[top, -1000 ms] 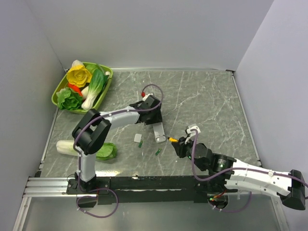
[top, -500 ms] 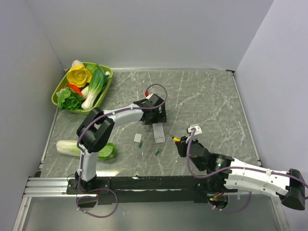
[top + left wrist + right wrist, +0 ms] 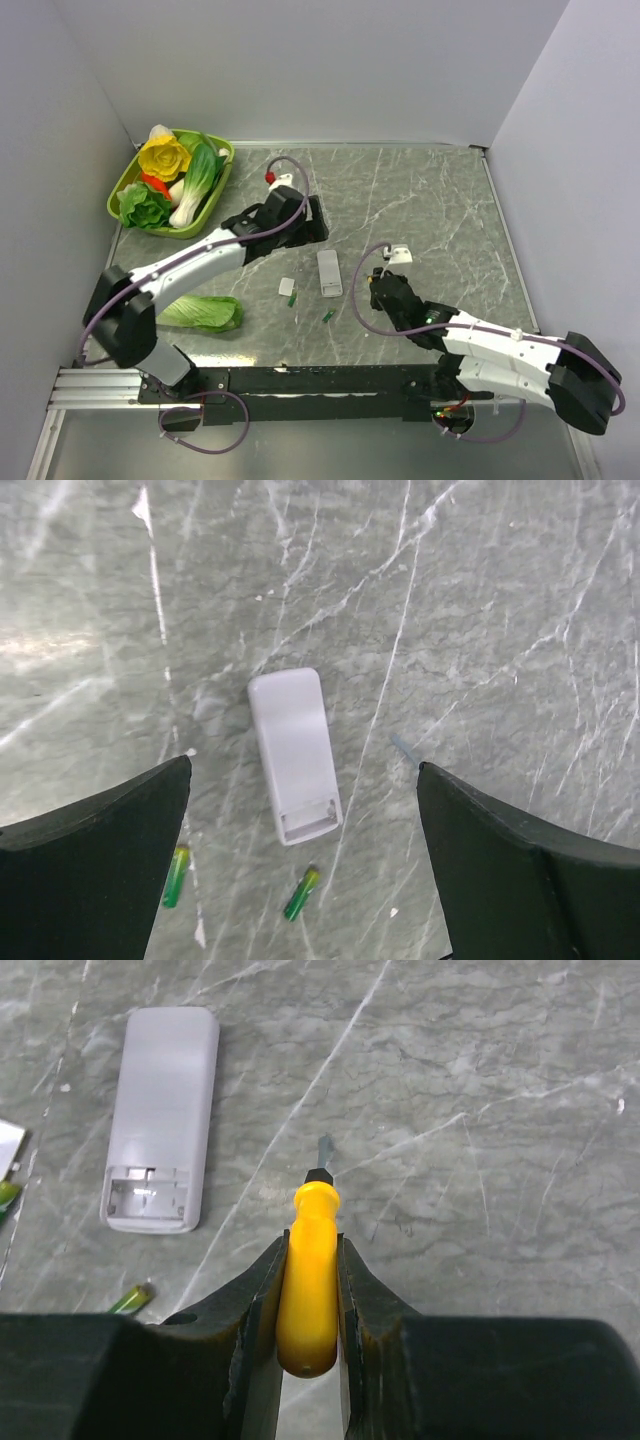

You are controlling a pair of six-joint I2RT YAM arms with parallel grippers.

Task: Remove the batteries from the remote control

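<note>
The white remote control [image 3: 328, 273] lies flat on the marble table, back side up, with its battery bay [image 3: 147, 1195] open and empty. Two green batteries [image 3: 292, 299] [image 3: 328, 316] lie loose on the table near its open end; both also show in the left wrist view [image 3: 176, 876] [image 3: 301, 894]. A small white cover piece [image 3: 286, 286] lies left of the remote. My left gripper [image 3: 305, 770] is open and empty, hovering above the remote [image 3: 293, 755]. My right gripper [image 3: 311, 1245] is shut on the yellow-handled screwdriver [image 3: 308, 1280], right of the remote, tip pointing away.
A green basket [image 3: 222, 148] of vegetables stands at the far left corner. A leafy green vegetable [image 3: 205, 312] lies at the near left beside the left arm. Grey walls close in the table on three sides.
My left gripper has drawn back from the remote toward the far left and now hangs open above it. My right gripper with the screwdriver has shifted slightly right, away from the remote.
</note>
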